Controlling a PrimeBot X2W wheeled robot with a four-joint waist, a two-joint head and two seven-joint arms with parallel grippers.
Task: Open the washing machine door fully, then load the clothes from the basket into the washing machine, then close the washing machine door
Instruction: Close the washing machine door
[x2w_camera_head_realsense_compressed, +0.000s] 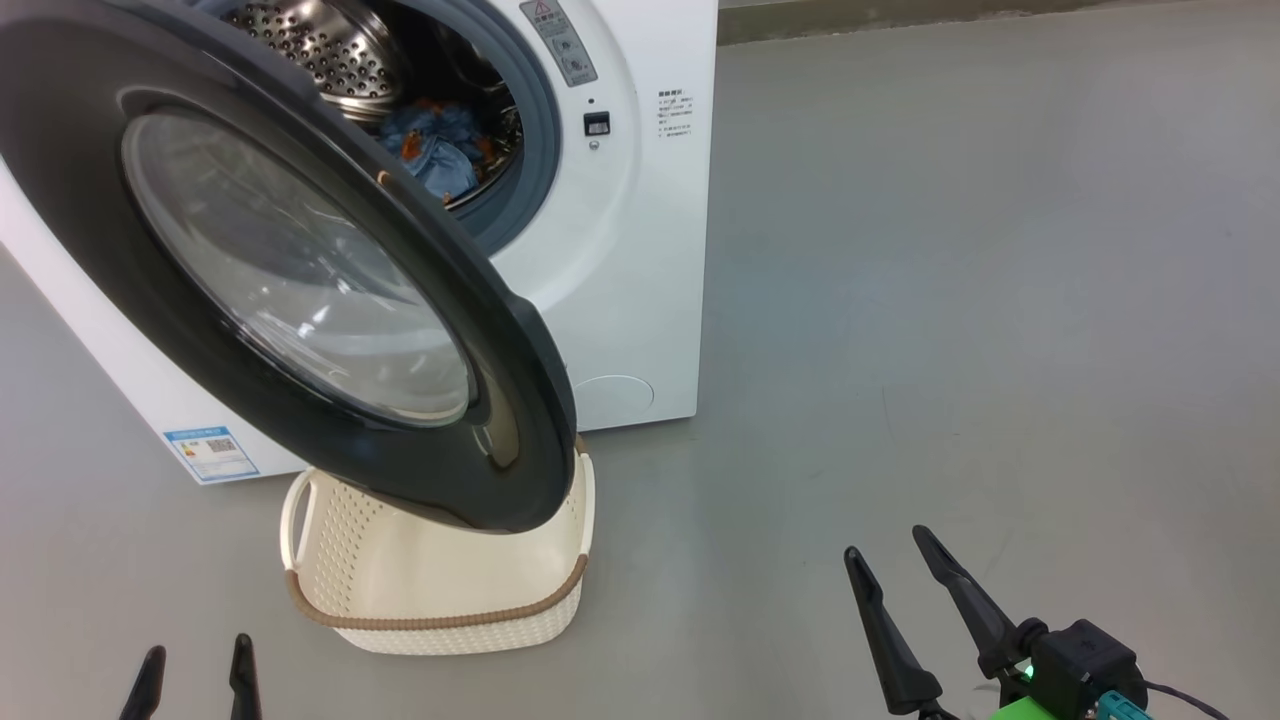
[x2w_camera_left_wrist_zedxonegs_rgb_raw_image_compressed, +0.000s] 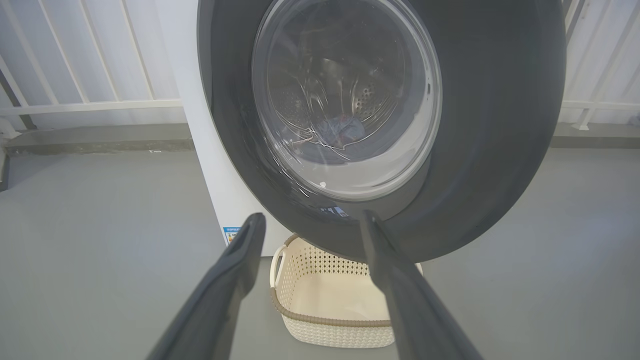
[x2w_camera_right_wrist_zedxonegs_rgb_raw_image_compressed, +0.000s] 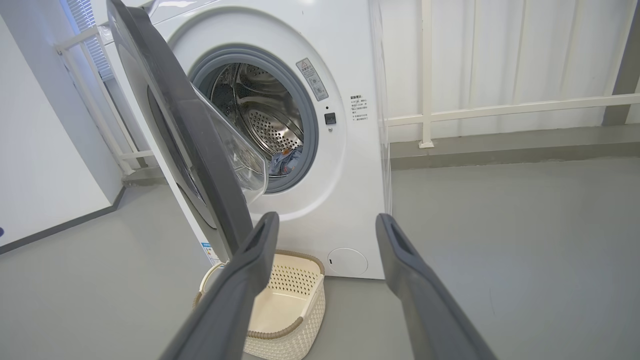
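Observation:
The white washing machine (x2w_camera_head_realsense_compressed: 640, 300) stands with its door (x2w_camera_head_realsense_compressed: 90, 230) swung partway out, the door's lower edge hanging over the basket (x2w_camera_head_realsense_compressed: 440, 625). The cream basket sits on the floor against the machine's front and looks empty. Light blue clothes (x2w_camera_head_realsense_compressed: 440, 150) lie inside the steel drum; they also show through the door glass as clothes (x2w_camera_left_wrist_zedxonegs_rgb_raw_image_compressed: 345, 127) and past the door as clothes (x2w_camera_right_wrist_zedxonegs_rgb_raw_image_compressed: 287, 160). My left gripper (x2w_camera_head_realsense_compressed: 198, 648) is open and empty, short of the door (x2w_camera_left_wrist_zedxonegs_rgb_raw_image_compressed: 500, 125). My right gripper (x2w_camera_head_realsense_compressed: 886, 541) is open and empty, to the right of the basket (x2w_camera_right_wrist_zedxonegs_rgb_raw_image_compressed: 300, 310).
Grey floor (x2w_camera_head_realsense_compressed: 1000, 300) stretches wide to the right of the machine. Behind it runs a low kerb (x2w_camera_right_wrist_zedxonegs_rgb_raw_image_compressed: 500, 145) under a white railing (x2w_camera_right_wrist_zedxonegs_rgb_raw_image_compressed: 500, 107) and wall. A white wall (x2w_camera_right_wrist_zedxonegs_rgb_raw_image_compressed: 45, 165) closes the far left.

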